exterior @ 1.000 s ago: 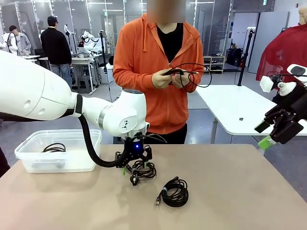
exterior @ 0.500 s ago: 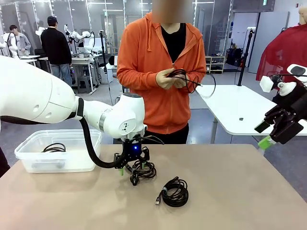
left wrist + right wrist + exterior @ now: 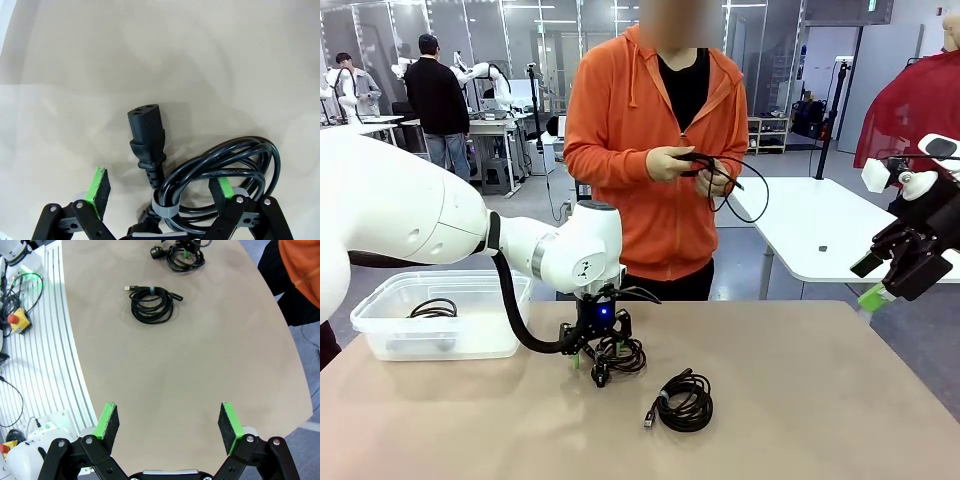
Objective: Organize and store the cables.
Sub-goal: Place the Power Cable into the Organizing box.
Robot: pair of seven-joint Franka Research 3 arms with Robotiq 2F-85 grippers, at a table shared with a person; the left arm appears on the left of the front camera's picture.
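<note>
A coiled black cable [image 3: 623, 356] with a three-hole plug [image 3: 146, 132] lies on the tan table [image 3: 820, 400]. My left gripper [image 3: 596, 358] is lowered over it, open. One green pad [image 3: 100, 187] stands clear to the left of the plug. The other pad [image 3: 221, 187] sits inside the coil's loop [image 3: 240, 155]. A second coiled cable [image 3: 685, 402] lies just to the right on the table, also seen as the nearer coil [image 3: 151, 302]. My right gripper [image 3: 872, 282] hangs open at the table's right edge, with nothing between its pads [image 3: 111, 422].
A clear plastic bin [image 3: 380, 335] at the table's left holds one coiled cable [image 3: 433, 308]. A person in an orange hoodie stands at the far side and handles another black cable [image 3: 730, 190] in both hands. A white table [image 3: 820, 225] stands behind on the right.
My left gripper's jaws have narrowed around the coil and it sits slightly lower. The person has shifted the cable in their hands. The right arm has not moved.
</note>
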